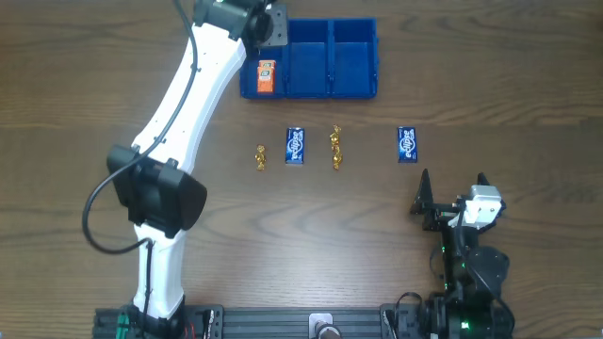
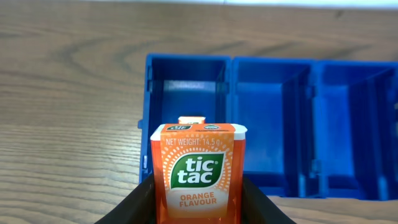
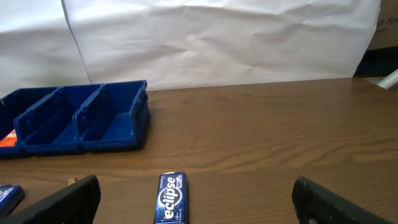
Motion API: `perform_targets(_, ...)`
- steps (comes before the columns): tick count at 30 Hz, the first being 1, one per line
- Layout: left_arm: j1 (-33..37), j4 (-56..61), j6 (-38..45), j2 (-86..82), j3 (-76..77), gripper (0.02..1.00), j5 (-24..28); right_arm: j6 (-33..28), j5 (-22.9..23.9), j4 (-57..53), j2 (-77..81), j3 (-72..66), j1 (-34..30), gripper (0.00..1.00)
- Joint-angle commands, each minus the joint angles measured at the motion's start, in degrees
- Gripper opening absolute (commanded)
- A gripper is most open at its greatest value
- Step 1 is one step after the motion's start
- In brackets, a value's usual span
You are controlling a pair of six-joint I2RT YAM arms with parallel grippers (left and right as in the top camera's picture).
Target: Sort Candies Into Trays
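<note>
One orange box [image 2: 198, 177] between left fingers [image 2: 142, 200]

A blue tray [image 1: 353, 58] with three compartments sits on the bench [image 1: 509, 104]. An orange candy box [image 2: 198, 162] stands upright, gripped in the left hand [image 2: 198, 186] at the tray's left compartment. Nearer, in a row, lie a gold candy [image 1: 262, 157], a blue pack [image 1: 295, 145], a second gold candy [image 1: 336, 149] and a second blue pack [image 1: 407, 144].

orange candy box [image 2: 200, 177] is showing a white weight line near its top, a white logo on a green oval mid-face and a flavour line below | dark blue gum pack [image 3: 170, 198] is carrying white lettering lengthwise | top-view print is reading too small
</note>
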Motion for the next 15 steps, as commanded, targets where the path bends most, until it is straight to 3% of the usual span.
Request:
perform_targets(1,1.7,-0.1,2.1,4.4,-0.3,0.207,3.9,-0.9,-0.5,-0.5,-0.5,0.0,-0.2,0.998)
perform_targets(15,2.5,0.3,3.4,9.2,-0.3,0.205,5.7,-0.9,-0.5,-0.5,-0.5,0.0,-0.2,0.998)
